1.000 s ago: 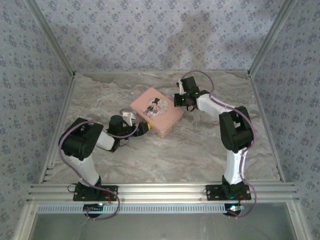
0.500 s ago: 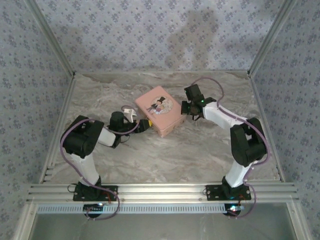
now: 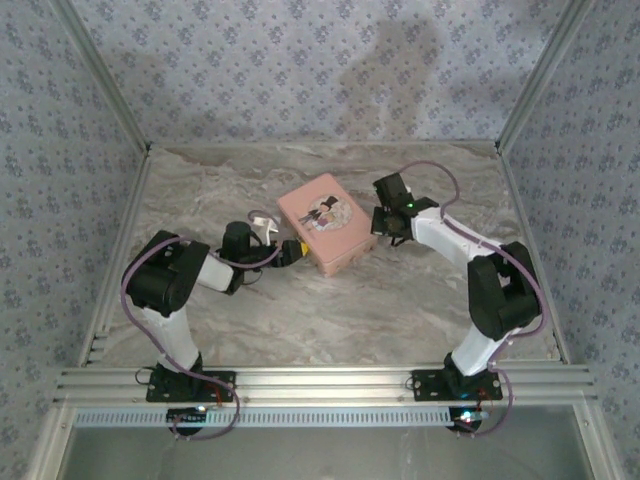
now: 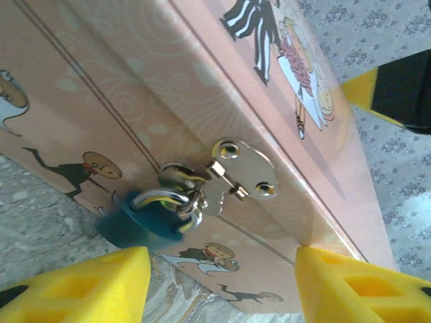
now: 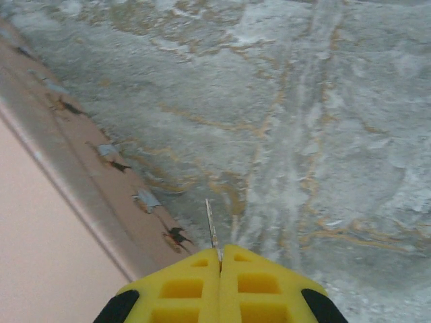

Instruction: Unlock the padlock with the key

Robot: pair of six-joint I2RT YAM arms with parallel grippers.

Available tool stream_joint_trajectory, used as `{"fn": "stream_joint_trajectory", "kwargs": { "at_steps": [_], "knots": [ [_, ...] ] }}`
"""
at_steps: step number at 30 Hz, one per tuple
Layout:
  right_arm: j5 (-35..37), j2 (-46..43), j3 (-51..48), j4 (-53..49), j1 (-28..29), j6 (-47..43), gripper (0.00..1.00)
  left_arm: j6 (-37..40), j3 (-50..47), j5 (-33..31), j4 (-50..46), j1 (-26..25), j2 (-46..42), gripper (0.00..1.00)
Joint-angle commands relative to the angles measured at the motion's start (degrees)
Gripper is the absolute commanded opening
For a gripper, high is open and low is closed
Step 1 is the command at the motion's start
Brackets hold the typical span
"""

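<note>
Left gripper (image 4: 222, 269) gapes, yellow fingers (image 4: 87, 286) at the left wrist view's bottom corners. Beyond, centre-left, the small bluish-silver metal padlock (image 4: 143, 219) hangs on the hasp (image 4: 244, 169) of the pink cartoon-printed tin (image 4: 121, 87). Right gripper (image 5: 221, 259), bottom centre of its view, pinches a thin silvery key (image 5: 211, 225) near the tin's side.

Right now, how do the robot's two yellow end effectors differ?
The left end effector is open, fingers spread wide; the right end effector is shut. The left holds nothing and faces the padlock hanging on the pink tin; the right pinches the thin key and points at the table beside the tin. Both have yellow fingers.
</note>
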Motion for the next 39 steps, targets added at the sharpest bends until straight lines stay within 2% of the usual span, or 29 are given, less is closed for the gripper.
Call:
{"fn": "stream_joint_trajectory", "kwargs": {
  "at_steps": [1, 6, 11, 14, 21, 27, 31, 39],
  "knots": [
    [1.4, -3.7, 0.2, -3.3, -1.2, -0.4, 0.00, 1.6, 1.4, 2.2, 0.8, -0.7, -0.1, 0.59],
    [1.6, -7.2, -4.0, -4.3, -1.5, 1.1, 0.00, 1.6, 2.0, 2.5, 0.4, -1.1, 0.1, 0.59],
    [-1.7, -9.1, -9.2, -2.3, 1.9, 4.4, 0.00, 2.1, 2.8, 1.9, 0.0, -1.3, 0.7, 0.60],
    [-2.5, -8.0, -10.4, -0.2, 3.9, 6.2, 0.00, 2.7, 3.2, -1.1, -1.9, -1.2, 1.2, 0.61],
    [-3.0, -4.2, -8.7, 1.8, 5.7, 8.6, 0.00, 5.5, -0.4, -6.9, -5.5, 0.1, -4.5, 0.65],
    [-3.8, -0.6, -5.4, 3.0, 3.8, 9.1, 0.00, 8.6, -0.7, -9.4, -10.7, 1.7, -8.1, 0.69],
    [-4.0, 2.7, -1.3, 3.0, 1.6, 7.5, 0.00, 9.7, 1.5, -9.5, -12.1, 2.1, -7.2, 0.73],
    [-4.9, 9.3, 6.8, 2.6, -1.3, 3.6, 0.00, 8.8, 8.3, -4.5, -8.8, 1.5, -0.5, 0.77]
  ]
}}
